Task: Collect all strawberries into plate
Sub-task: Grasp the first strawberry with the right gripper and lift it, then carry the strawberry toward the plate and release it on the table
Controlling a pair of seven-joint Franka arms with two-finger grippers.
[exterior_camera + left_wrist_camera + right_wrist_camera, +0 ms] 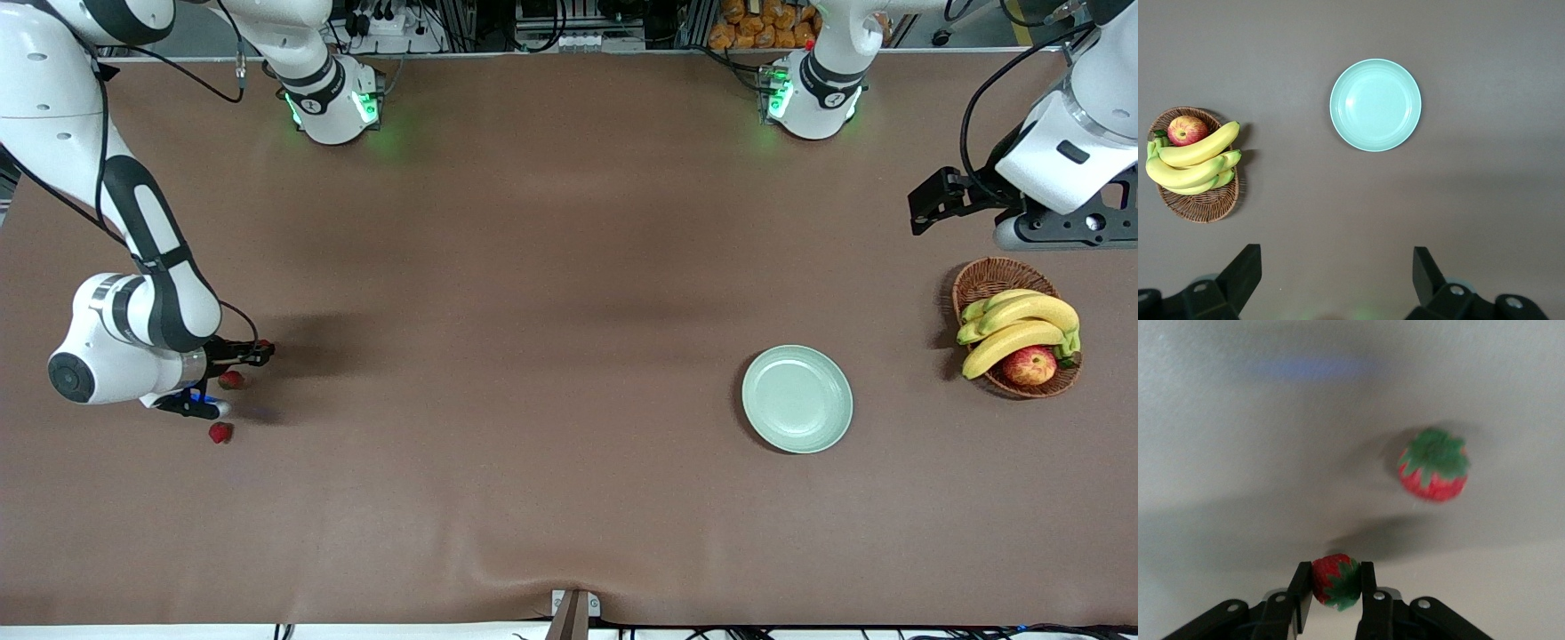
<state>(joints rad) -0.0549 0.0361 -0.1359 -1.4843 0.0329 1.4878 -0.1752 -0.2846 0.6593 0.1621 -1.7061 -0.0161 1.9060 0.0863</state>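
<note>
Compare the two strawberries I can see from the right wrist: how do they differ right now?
The gripped strawberry sits clamped between the right hand fingers; the loose strawberry lies free on the table, touched by nothing. The gripped one is partly hidden by the fingers, while the loose one shows whole. The gripped one's leafy top turns sideways; the loose one's top faces the camera. Both are small and red with green tops, and neither is in the plate.

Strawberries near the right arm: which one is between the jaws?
The strawberry pinched in the right gripper, at the right arm's end of the table. The other strawberry lies free on the table, touching nothing.
</note>
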